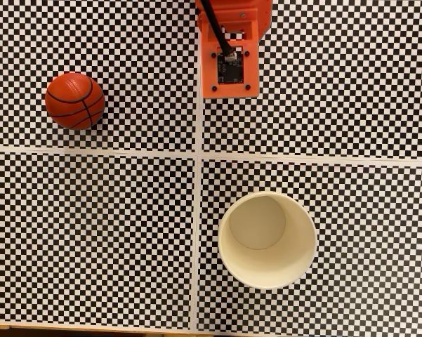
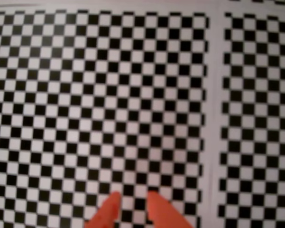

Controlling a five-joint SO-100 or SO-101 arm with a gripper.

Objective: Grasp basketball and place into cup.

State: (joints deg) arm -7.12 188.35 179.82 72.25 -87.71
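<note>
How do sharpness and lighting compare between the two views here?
Fixed view: sharp and evenly lit, crisp seams on the basketball, a soft shadow inside the cup. Wrist view: soft and blurred, with pinkish washed-out glare on the checkerboard above the end effector, whose orange fingertips look fuzzy.

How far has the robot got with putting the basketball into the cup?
Nothing is done yet. The basketball sits alone on the checkered mat, far from the empty cup. The end effector holds nothing, fingertips slightly apart over bare mat. Reaching, grasping, carrying and dropping all remain.
</note>
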